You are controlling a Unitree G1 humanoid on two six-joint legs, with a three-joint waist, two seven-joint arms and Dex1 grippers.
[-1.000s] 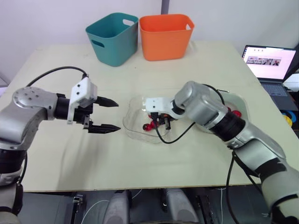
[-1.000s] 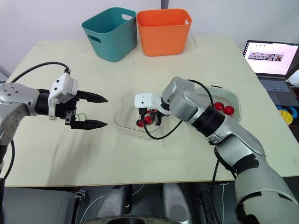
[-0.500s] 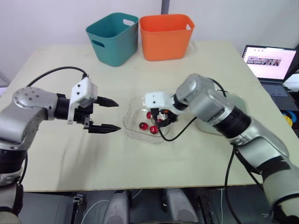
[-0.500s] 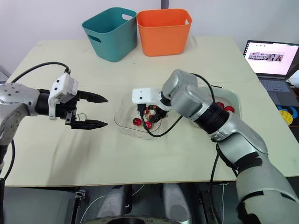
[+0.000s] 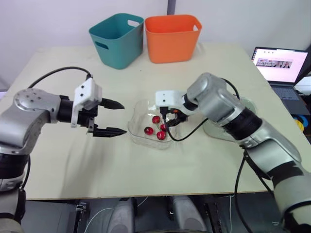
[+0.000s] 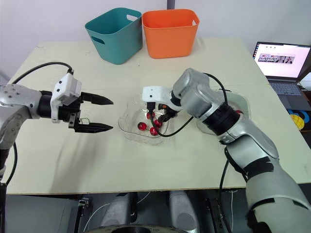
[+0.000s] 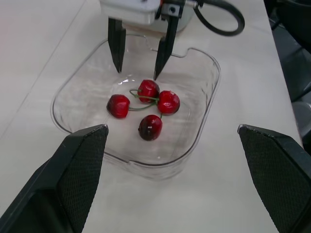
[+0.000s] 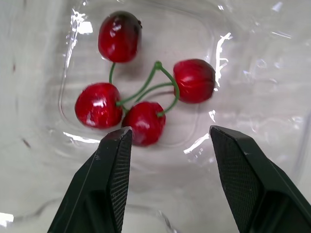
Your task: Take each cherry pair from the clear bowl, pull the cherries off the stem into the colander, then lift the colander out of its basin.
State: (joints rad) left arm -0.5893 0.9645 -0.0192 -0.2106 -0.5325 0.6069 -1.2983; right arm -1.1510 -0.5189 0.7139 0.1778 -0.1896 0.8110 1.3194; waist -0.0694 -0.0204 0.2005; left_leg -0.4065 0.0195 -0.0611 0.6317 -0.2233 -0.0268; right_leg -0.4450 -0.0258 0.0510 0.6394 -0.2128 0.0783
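The right gripper (image 8: pixel 170 132), spread and empty, hangs over the 4 cherries (image 7: pixel 168 102) in the bowl (image 7: pixel 190 81), so picking a pair seems in hand; next it must descend and pinch 1 stem.

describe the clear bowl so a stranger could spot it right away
On the beige table, look mid-table, in front of the teal bin and orange bin. The clear bowl is shallow and see-through, with four red cherries inside, unlike the tall coloured bins.
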